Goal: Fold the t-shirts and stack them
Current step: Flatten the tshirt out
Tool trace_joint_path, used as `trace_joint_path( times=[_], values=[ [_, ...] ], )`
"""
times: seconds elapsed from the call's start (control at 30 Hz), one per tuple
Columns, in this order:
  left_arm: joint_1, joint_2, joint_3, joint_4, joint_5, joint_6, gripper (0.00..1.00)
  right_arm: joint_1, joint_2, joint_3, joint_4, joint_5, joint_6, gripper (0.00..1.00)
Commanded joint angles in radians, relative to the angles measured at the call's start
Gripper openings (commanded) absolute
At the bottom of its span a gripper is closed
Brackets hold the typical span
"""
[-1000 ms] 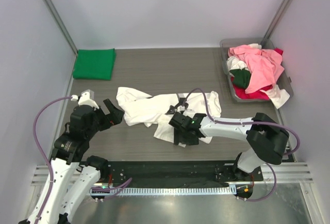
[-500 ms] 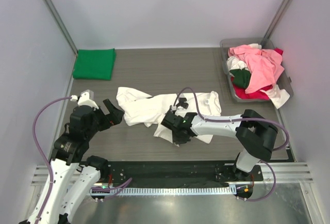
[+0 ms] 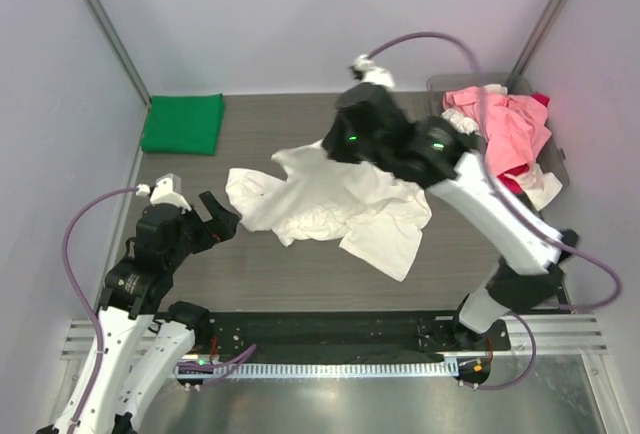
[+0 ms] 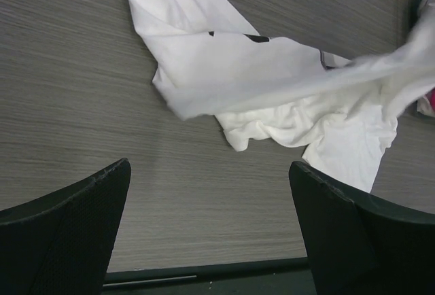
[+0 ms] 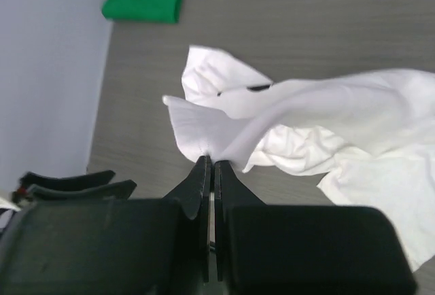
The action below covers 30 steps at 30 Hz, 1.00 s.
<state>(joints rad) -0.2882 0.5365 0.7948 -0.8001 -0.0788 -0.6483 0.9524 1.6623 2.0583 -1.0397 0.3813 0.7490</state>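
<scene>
A large white t-shirt (image 3: 330, 199) with a bit of black print lies crumpled mid-table, one edge pulled up off the surface. My right gripper (image 3: 332, 149) is raised above the table's far middle, shut on that edge; the wrist view shows the cloth (image 5: 326, 118) pinched at the gripper (image 5: 209, 159) tips and trailing down to the right. My left gripper (image 3: 222, 216) hovers open just left of the shirt, nothing between its fingers (image 4: 81, 200), and the shirt (image 4: 272, 84) lies ahead of it. A folded bright green t-shirt (image 3: 183, 123) sits at the far left corner.
A grey tray (image 3: 447, 169) at the far right holds a heap of pink, red, white and dark green t-shirts (image 3: 505, 124), some spilling over its rim. Walls close in the table on the left, back and right. The black rail (image 3: 330, 329) runs along the near edge.
My right gripper shut on the white t-shirt's near edge, then rose and swung toward the far side, dragging the cloth up and spreading it. The left arm stayed still.
</scene>
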Motion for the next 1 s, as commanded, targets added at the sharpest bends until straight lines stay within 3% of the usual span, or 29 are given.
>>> trace_joint_path(
  times=[0.0,0.2,0.3,0.47,0.57,0.77,0.97],
  values=[
    [0.0,0.0,0.017,0.01,-0.018,-0.007,1.0,-0.052,-0.189,-0.033,-0.266,0.134,-0.016,0.01],
    [0.0,0.026,0.015,0.012,-0.003,-0.007,1.0,-0.159,-0.552,-0.532,-0.27,0.195,0.096,0.01],
    [0.0,0.072,0.004,0.024,0.028,-0.016,0.99,-0.202,-0.65,-0.695,-0.276,0.197,0.105,0.01],
    [-0.038,0.249,-0.038,0.077,0.063,-0.111,0.88,-0.228,-0.699,-0.816,-0.28,0.194,0.11,0.01],
    [-0.101,0.365,-0.077,0.119,0.01,-0.157,0.84,-0.23,-0.688,-0.851,-0.252,0.194,0.104,0.01],
    [-0.115,0.549,-0.132,0.333,-0.001,-0.188,0.74,-0.244,-0.664,-0.891,-0.181,0.151,0.052,0.01],
    [-0.083,0.735,-0.094,0.449,-0.081,-0.171,0.52,-0.28,-0.648,-0.9,-0.143,0.122,-0.011,0.01]
  ],
)
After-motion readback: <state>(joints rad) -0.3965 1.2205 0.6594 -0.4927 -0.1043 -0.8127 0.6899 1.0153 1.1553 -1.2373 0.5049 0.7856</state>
